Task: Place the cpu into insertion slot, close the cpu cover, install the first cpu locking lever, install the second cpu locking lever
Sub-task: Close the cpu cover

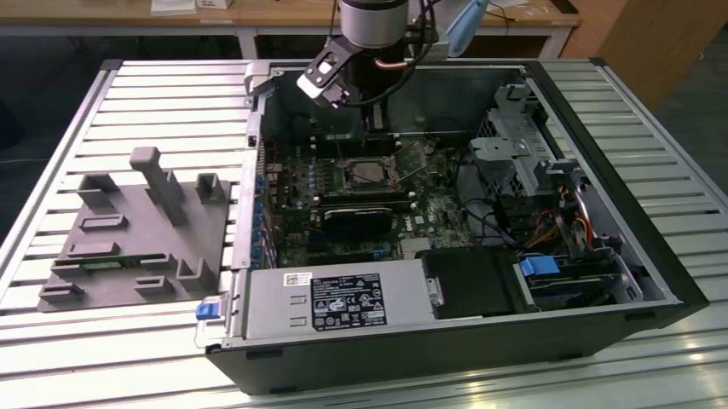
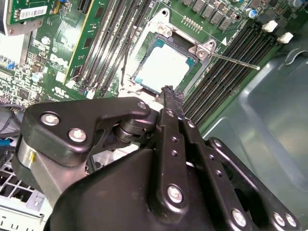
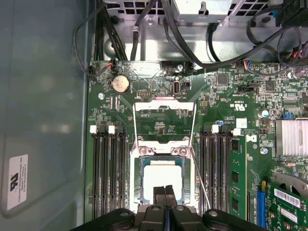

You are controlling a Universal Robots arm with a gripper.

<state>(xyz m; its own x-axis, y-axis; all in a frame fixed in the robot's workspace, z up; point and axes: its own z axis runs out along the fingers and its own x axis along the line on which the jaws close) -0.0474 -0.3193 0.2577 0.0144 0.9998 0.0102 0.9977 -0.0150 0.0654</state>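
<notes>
Hovering over the cpu (image 3: pixel 161 175) seated in the insertion slot (image 3: pixel 139 179), fingers (image 3: pixel 159 195) pressed together, cpu cover (image 3: pixel 163 103) flipped open

Open computer case (image 1: pixel 455 354) lying on a slatted metal tabletop (image 1: pixel 148 102), motherboard (image 1: pixel 438 223) exposed, cpu (image 1: pixel 366 173) sitting in the insertion slot (image 1: pixel 341 181), arm's pincer (image 1: pixel 374 126) hanging above the board near it, grey moulded fixture (image 1: pixel 136 230) at the exterior view's left, silver power supply (image 1: pixel 330 298) along the case's near edge.
</notes>
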